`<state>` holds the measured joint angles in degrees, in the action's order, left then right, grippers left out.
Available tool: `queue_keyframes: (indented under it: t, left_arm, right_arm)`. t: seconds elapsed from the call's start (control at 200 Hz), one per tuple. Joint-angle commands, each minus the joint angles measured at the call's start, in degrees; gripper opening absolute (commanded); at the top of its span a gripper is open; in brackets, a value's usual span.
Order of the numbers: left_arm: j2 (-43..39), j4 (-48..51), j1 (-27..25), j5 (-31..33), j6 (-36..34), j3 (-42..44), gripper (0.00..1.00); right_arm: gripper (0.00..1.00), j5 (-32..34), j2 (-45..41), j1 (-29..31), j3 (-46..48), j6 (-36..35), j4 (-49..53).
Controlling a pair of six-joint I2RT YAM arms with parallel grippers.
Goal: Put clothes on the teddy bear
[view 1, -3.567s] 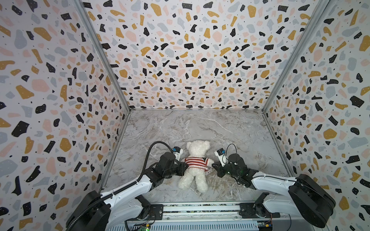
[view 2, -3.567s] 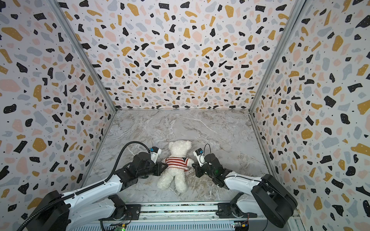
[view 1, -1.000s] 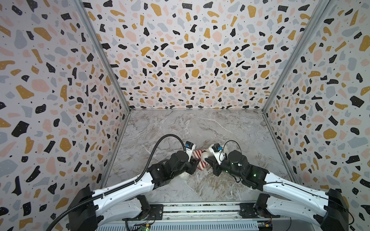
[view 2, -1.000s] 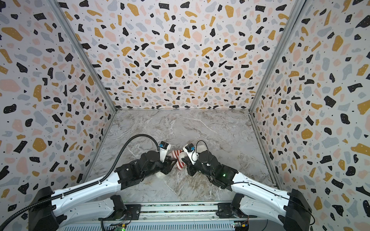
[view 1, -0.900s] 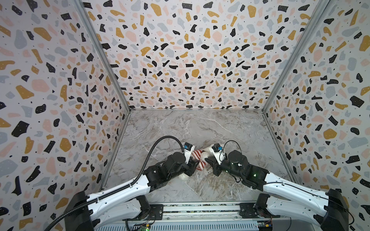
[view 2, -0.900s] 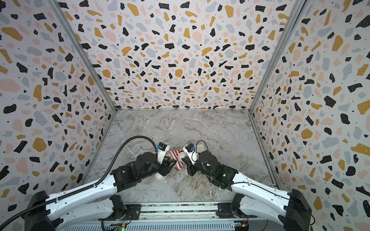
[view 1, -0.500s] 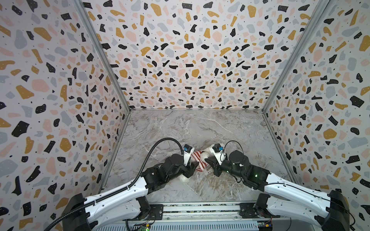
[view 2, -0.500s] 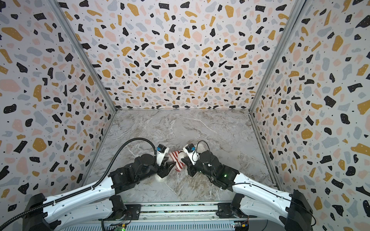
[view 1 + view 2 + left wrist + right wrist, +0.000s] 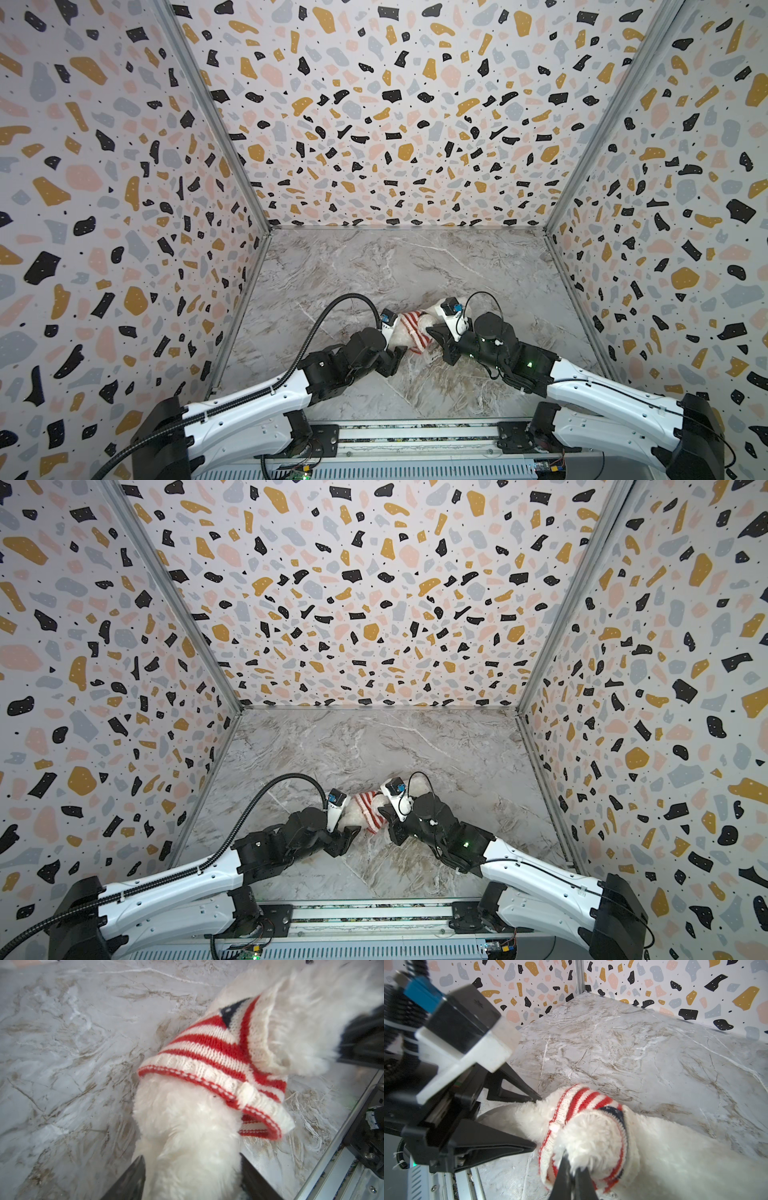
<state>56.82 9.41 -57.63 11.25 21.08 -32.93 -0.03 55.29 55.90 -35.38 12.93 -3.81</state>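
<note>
White teddy bear (image 9: 187, 1136) — red-striped sweater (image 9: 207, 1053)

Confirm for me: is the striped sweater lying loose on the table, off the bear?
No, in the left wrist view the striped sweater is wrapped around the torso of the teddy bear.

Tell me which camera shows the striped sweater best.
Left wrist view: the sweater is close up, hem, stripes and dark patch all visible. The right wrist view shows it bunched round the bear, partly behind the shut right gripper. In both top views it is only a small striped patch.
</note>
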Motion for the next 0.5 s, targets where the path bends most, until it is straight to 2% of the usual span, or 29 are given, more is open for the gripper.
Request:
queue_keyframes:
  t: [0.0,0.135,0.21,0.405,0.496]
  left_arm:
    - [0.96,-2.18,-0.45,0.89,0.51,-0.47,0.57]
    - [1.06,-5.89,-0.40,-0.65,2.57,-0.05,0.17]
    - [0.63,-7.82,-0.38,0.16,5.60,0.23,0.00]
    - [-0.34,-15.07,1.42,-2.92,14.10,0.58,0.00]
    - [0.00,-17.82,5.06,-7.08,18.39,1.53,0.00]
  right_arm:
    - [0.00,1.16,-0.18,-0.11,-1.41,-0.28,-1.71]
    - [0.00,1.59,0.17,-0.18,-1.63,-0.37,-1.40]
    - [0.09,1.70,0.56,-0.56,-1.65,-0.11,-1.31]
    - [0.41,0.04,-1.06,-3.42,-0.50,1.34,-1.22]
    - [0.49,0.13,-2.86,-4.45,-0.05,1.32,-0.18]
